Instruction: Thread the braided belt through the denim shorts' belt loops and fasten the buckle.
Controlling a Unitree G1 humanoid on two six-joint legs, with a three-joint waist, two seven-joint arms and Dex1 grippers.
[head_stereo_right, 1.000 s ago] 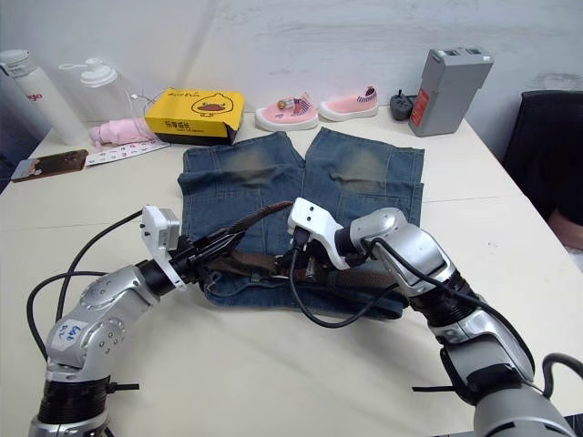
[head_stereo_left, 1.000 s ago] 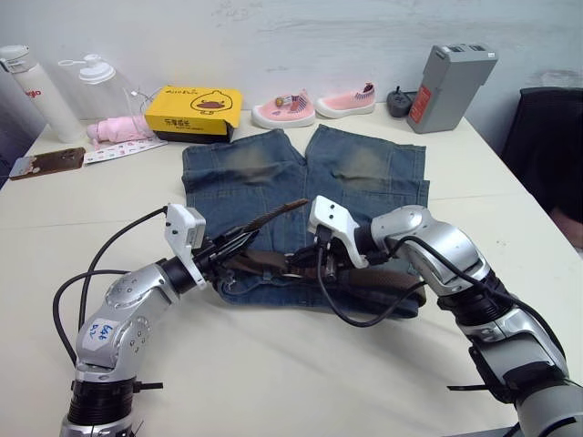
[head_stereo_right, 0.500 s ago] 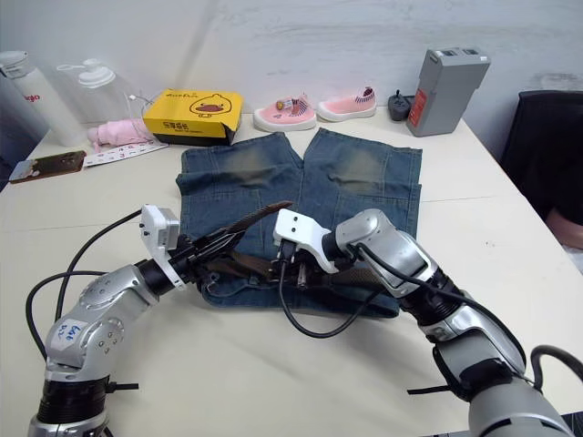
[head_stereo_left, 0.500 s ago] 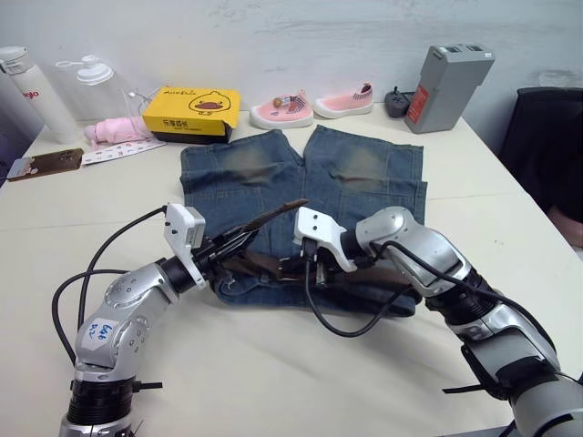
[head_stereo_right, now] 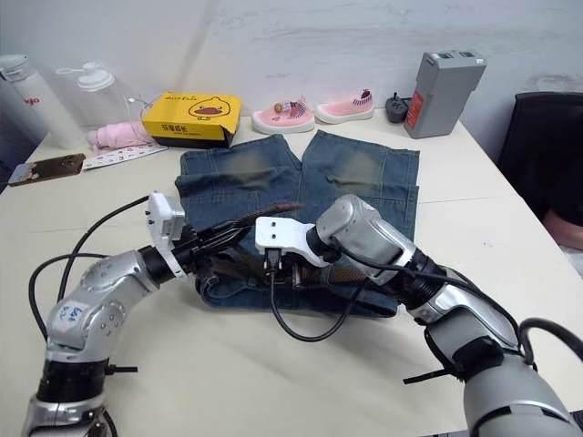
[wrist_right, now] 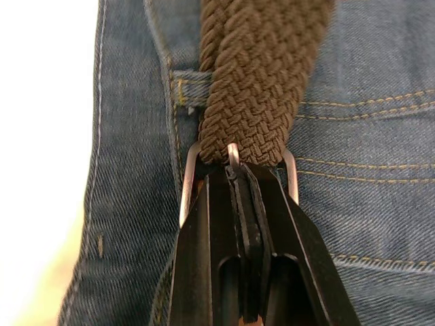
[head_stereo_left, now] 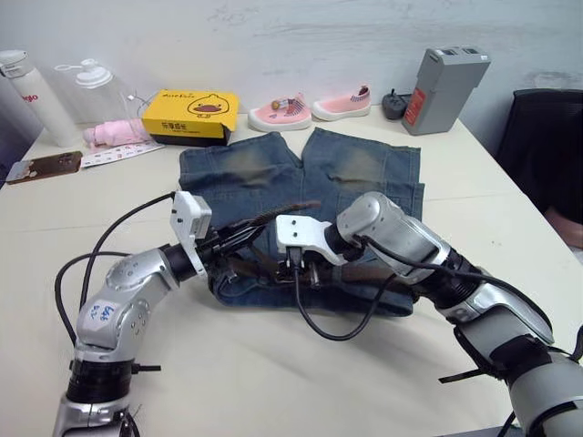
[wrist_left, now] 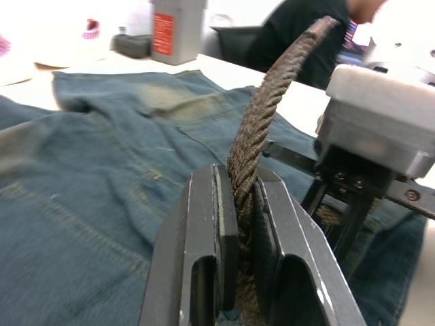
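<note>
Two grips on braided belt (head_stereo_left: 273, 217), lying along near waistband of denim shorts (head_stereo_left: 364, 168). Left gripper (wrist_left: 239, 224) clamps free tail, tip raised. Right gripper (wrist_right: 238, 204) pinches buckle (wrist_right: 289, 178), beside belt loop (wrist_right: 187, 85).

Risks: tail tip wobbles, misses buckle frame; prong snags weave off-centre; pull drags waistband, bunching denim; buckle twists in narrow pinch.

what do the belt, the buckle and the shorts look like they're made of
The braided belt: dark-brown woven cord, probably fabric or elastic rather than solid leather; interlaced strands show, matte.
The buckle: metal by its look, a thin silvery frame with a slight shine.
The denim shorts: faded blue denim, with twill weave, yellow-brown stitching and worn patches.
</note>
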